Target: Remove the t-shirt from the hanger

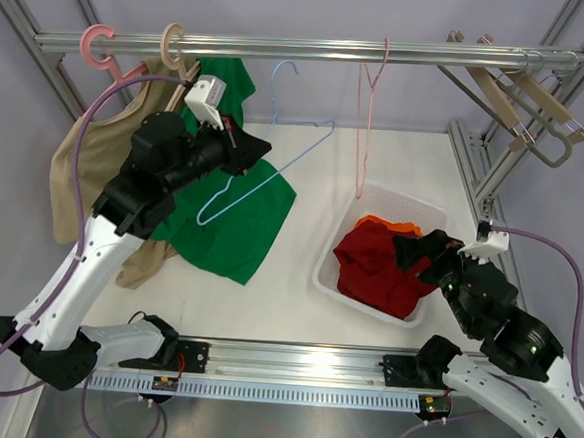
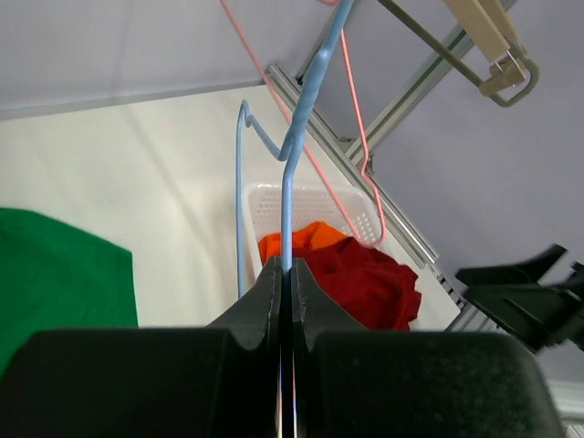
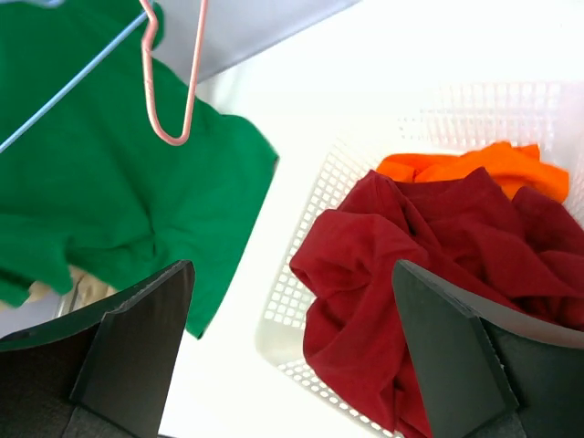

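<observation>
White surface (image 1: 287, 294) underneath everything, and most of the ground below the left claw (image 2: 285, 269) is covered by the green t-shirt (image 1: 236, 225). It's a broad, rumpled sheet, slumped onto the surface, with one part rising behind that claw towards the rail (image 1: 314, 50). The cloth looks limp and creased, and no collar or sleeve can be read clearly.

Ahead of the left claw and beyond the shirt sits the white basket (image 1: 327, 267), directly under the right claw (image 3: 292, 269), with a red garment (image 1: 374, 265) heaped in it.

Now the key piece: the blue hanger (image 2: 287, 210). The left claw is clamped tight on its wire, with no gap between the jaws. The hanger's long axis runs straight out from the fingertips, up and away towards the rail. In the wrist view the wire ahead of the claw is bare, and the green cloth lies off to the side and below. So the shirt looks as good as off, though whether a fold still catches the part of the wire behind the jaws cannot be told.

The left arm is plainly the nearer one, since it is already on the hanger. The right claw hangs spread wide over the basket, gripping nothing, well apart from the shirt. A bare pink hanger (image 3: 170, 140) dangles between the two claws.
</observation>
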